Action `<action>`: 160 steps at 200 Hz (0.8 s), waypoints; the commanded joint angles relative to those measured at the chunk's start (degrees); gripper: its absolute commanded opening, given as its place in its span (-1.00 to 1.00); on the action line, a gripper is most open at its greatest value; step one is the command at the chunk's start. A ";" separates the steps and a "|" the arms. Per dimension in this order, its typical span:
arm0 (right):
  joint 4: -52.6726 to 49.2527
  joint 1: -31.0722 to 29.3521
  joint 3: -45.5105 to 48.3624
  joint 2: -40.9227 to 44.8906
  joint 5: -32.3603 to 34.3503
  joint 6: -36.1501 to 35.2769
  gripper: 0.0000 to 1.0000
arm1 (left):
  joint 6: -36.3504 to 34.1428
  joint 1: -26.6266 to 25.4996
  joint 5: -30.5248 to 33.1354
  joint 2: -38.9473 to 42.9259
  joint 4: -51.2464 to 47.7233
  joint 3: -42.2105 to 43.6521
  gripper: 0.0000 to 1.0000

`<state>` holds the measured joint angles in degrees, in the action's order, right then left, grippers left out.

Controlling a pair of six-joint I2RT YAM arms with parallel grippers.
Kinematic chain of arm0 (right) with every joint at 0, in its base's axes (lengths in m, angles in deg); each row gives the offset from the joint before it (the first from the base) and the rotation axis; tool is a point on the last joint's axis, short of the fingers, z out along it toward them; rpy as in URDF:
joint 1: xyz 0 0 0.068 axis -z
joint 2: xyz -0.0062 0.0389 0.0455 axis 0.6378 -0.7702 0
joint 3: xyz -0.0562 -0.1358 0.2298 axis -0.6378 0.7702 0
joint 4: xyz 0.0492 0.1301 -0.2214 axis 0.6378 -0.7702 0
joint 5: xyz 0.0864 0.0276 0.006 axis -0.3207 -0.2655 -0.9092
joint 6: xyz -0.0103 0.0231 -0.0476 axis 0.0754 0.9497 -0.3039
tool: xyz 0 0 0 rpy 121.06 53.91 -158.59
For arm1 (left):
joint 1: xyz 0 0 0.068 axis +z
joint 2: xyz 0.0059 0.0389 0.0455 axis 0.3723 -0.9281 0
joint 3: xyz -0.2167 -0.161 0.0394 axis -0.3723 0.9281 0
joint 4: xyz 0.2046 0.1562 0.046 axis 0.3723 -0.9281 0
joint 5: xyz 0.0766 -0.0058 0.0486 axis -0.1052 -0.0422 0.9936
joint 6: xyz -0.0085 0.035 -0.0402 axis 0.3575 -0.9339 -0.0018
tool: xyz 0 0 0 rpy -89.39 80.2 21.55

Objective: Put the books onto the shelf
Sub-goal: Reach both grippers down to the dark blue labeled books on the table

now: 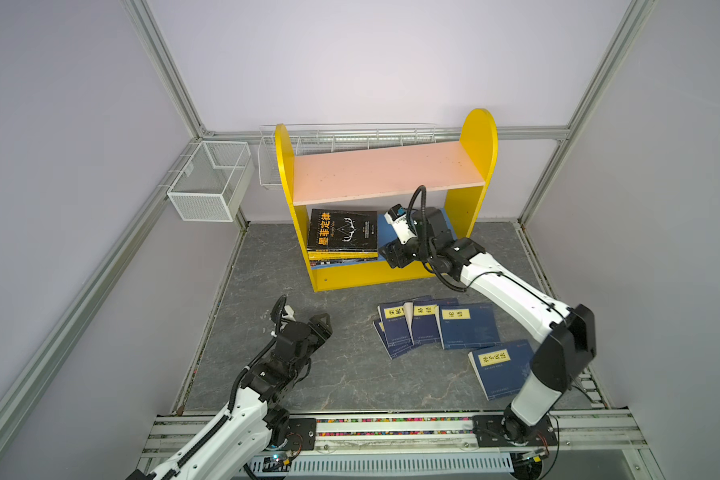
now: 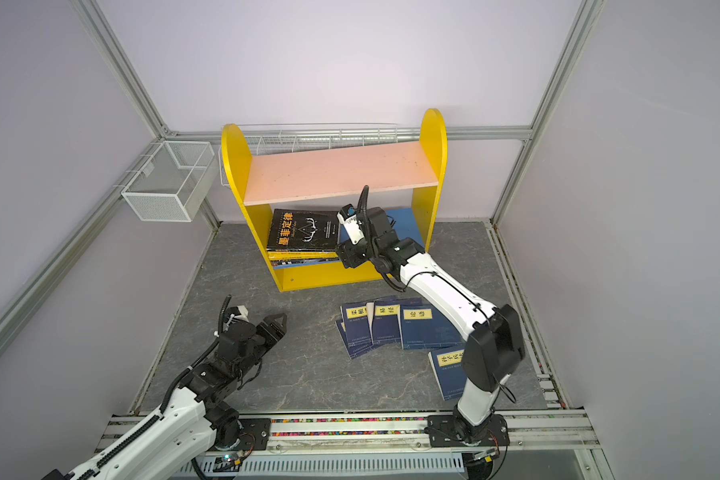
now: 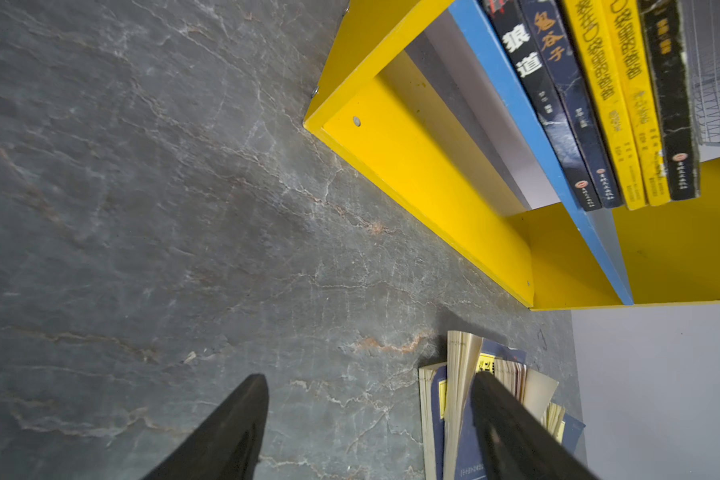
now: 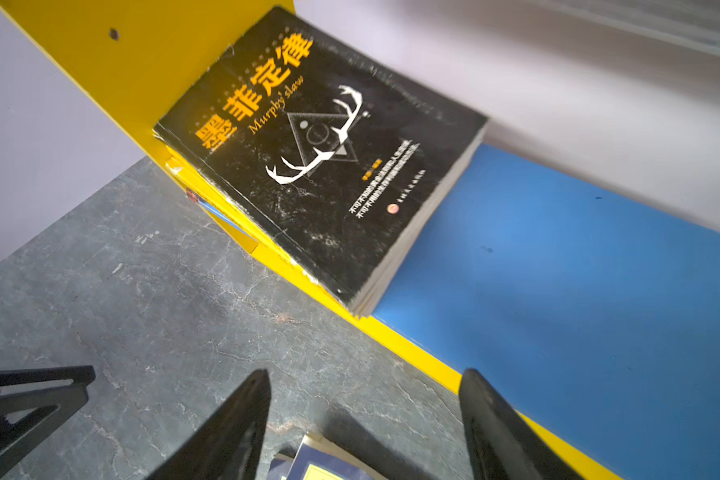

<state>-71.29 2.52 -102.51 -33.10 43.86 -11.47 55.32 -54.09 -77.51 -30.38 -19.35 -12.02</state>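
We see a shelf (image 1: pixel 479 137) with yellow side panels, a pink upper board (image 1: pixel 387 172) flecked with small dark marks, and a blue lower board (image 4: pixel 558 270). The top book (image 1: pixel 341 230) there is black, with an orange title and white antlers. Under it we make out yellow spines (image 3: pixel 607 104) and dark ones with white or orange characters. The loose books (image 1: pixel 468 328) are navy with yellow labels bearing black characters. The table (image 1: pixel 341 374) is grey, marbled with pale and rust veins. The walls (image 1: pixel 350 62) are pale lilac, the baskets (image 1: pixel 208 183) white mesh, the arms (image 1: pixel 499 291) white and black.
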 commanded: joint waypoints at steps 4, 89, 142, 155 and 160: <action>5.80 0.73 9.30 9.10 5.05 7.83 0.50 | -3.84 -0.44 -2.31 -2.77 2.37 -2.58 0.55; -4.49 15.93 40.87 25.24 1.24 31.57 0.53 | -23.33 -15.51 -8.46 -32.39 9.58 -21.41 0.57; -4.24 28.37 46.39 23.91 -1.84 31.56 0.59 | -33.64 -20.80 -16.93 -50.59 0.86 -37.53 0.57; -4.12 32.22 46.72 22.96 -1.81 30.27 0.63 | -35.65 -22.78 -16.08 -51.88 -0.78 -40.14 0.57; -4.19 33.68 46.76 22.38 -1.85 29.80 0.64 | -36.32 -23.53 -15.66 -52.07 -1.17 -40.93 0.57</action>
<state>-75.92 30.57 -57.13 -9.62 43.25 18.45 26.10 -74.65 -91.83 -81.07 -15.46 -48.39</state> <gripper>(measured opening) 0.810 0.786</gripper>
